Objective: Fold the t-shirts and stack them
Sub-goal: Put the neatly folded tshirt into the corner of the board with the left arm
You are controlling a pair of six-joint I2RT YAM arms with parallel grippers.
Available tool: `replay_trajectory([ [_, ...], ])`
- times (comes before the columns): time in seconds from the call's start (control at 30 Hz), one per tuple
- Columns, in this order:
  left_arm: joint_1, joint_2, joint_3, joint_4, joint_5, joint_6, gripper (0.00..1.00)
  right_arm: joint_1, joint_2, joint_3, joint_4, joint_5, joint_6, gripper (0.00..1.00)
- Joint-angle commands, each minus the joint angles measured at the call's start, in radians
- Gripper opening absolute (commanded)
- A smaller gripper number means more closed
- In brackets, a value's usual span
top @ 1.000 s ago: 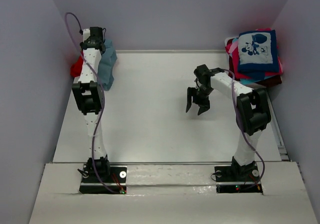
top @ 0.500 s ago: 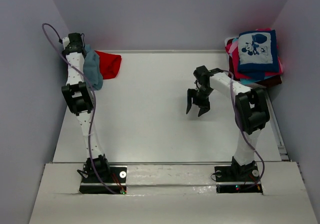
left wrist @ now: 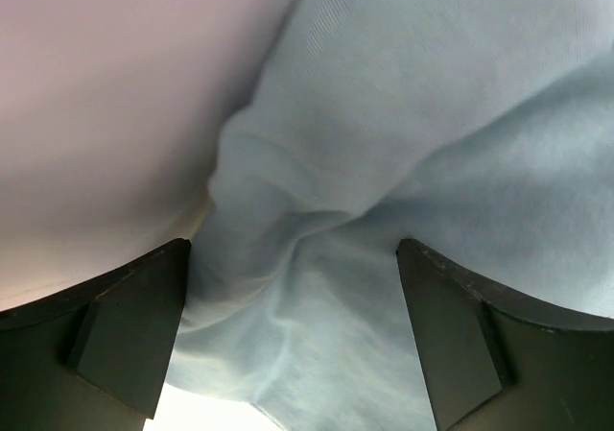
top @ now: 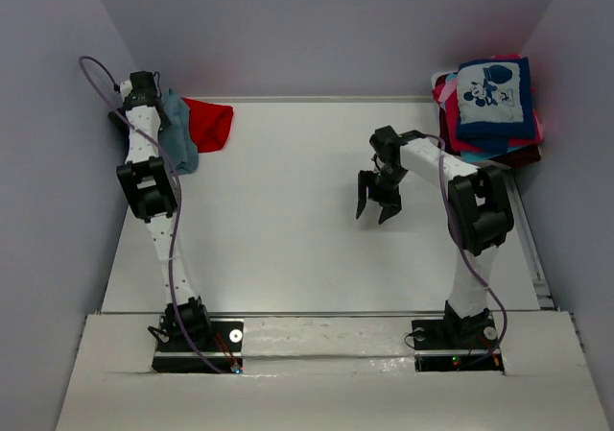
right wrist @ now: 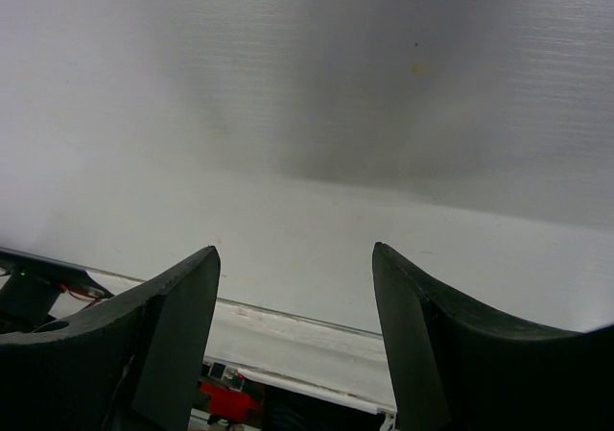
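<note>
Left gripper [left wrist: 293, 249]: jaws spread wide, one dark finger [left wrist: 134, 335] at each side of the wrist view. Soft cloth bunches in the gap between them, and neither pad is pressed onto it.
In the gap: that is the grey-blue t-shirt [left wrist: 403, 114], rumpled into a thick fold that runs up and away from the fingers. A pale surface shows to its left.
Left arm: reaching right into the far left corner, tight against the side wall [top: 58, 162]. From above, the wrist covers the gripper itself.
Grey-blue t-shirt from above: a crumpled, unfolded heap at the far left edge of the table [top: 288, 249], just beside the arm.
Red t-shirt [top: 211, 124]: lying just right of the grey-blue one, touching it, also crumpled, up by the back edge.
Right gripper [top: 372, 215]: fingers parted and pointing down with nothing between them, only bare table below in its wrist view.
Right arm: hanging over the middle right of the table, well apart from both loose shirts.
Stack [top: 489, 138]: folded t-shirts piled in the far right corner, with pink and red edges peeping out.
Top of stack: the navy t-shirt [top: 491, 95], folded square with its cartoon-mouse print facing up.
</note>
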Motion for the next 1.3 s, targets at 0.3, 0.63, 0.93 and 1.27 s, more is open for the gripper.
replay_trajectory([
  [0.3,-0.209,-0.299,-0.155,0.08,-0.204,0.067,0.99,0.0,-0.058,-0.1,0.111,-0.058,0.008,0.71],
  [0.63,-0.25,-0.32,-0.189,0.031,-0.148,0.056,0.99,0.0,-0.116,-0.195,0.186,-0.062,-0.004,0.7],
  [0.93,-0.328,-0.392,-0.373,0.056,0.121,0.003,0.99,0.0,-0.204,-0.15,0.208,-0.003,0.034,0.71],
  [1.27,-0.518,-0.513,-0.595,0.052,0.238,-0.059,0.99,0.0,-0.346,-0.205,0.24,0.169,0.055,0.73],
])
